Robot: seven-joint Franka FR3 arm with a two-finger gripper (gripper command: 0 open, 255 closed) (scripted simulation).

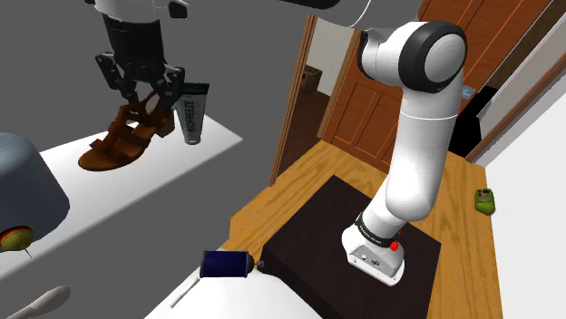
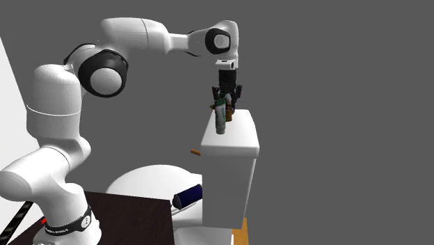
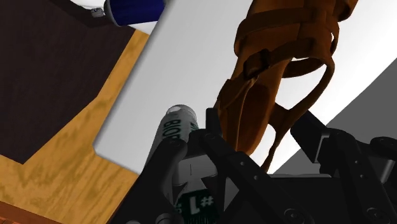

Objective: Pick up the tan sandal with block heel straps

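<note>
The sandal (image 1: 122,142) is brown and strappy with a block heel, and lies on a white table (image 1: 213,140) in the shoulder view's upper left. My gripper (image 1: 151,98) comes down over its heel end. In the wrist view the heel straps (image 3: 267,95) stand between the two fingers, which press against them on both sides, so my gripper (image 3: 264,133) is shut on the sandal. The toe still rests on the table. In the second exterior view my gripper (image 2: 227,97) hangs over the table's far end.
A white and green tube (image 1: 192,113) stands right beside the sandal's heel and next to one finger (image 3: 210,146). A dark blue cylinder (image 1: 227,264) lies near the dark stand (image 1: 308,227). A grey rounded object (image 1: 23,186) sits at the shoulder view's left. A wooden door (image 1: 363,100) stands behind.
</note>
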